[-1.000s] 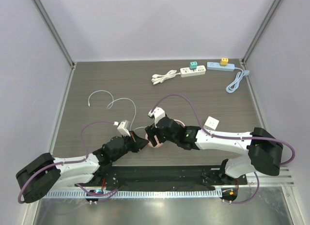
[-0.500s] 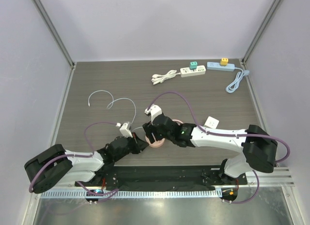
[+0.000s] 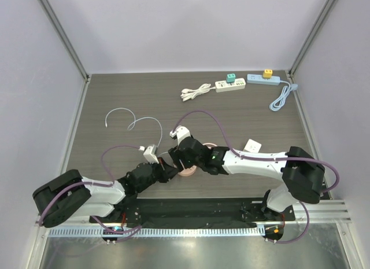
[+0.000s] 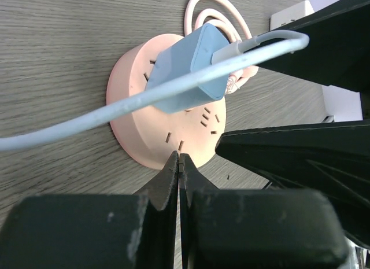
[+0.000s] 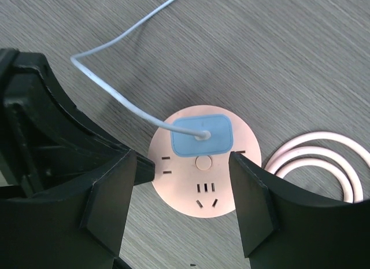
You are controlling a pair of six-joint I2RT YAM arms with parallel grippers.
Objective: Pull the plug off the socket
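A round pink socket [image 5: 202, 182] lies on the dark wood table, with a blue plug [image 5: 201, 134] seated in its top and a white cable [image 5: 121, 95] running off to the far left. My right gripper [image 5: 185, 165] hovers above it, open, its fingers on either side of the socket and not touching the plug. My left gripper [image 4: 179, 160] is shut and empty, its tips pressed against the socket's [image 4: 144, 130] near rim, just below the plug [image 4: 193, 69]. In the top view both grippers meet at the socket [image 3: 187, 172], which is mostly hidden.
The socket's pink cord [image 5: 326, 165] is coiled to its right. A white square adapter [image 3: 252, 146] lies further right. A loose white cable [image 3: 133, 120] loops at the left. Two power strips [image 3: 230, 84] [image 3: 263, 78] with a green and a yellow plug lie at the back.
My right gripper has moved left and settled over the socket. My left arm has shifted slightly, keeping its shut tips at the socket's edge.
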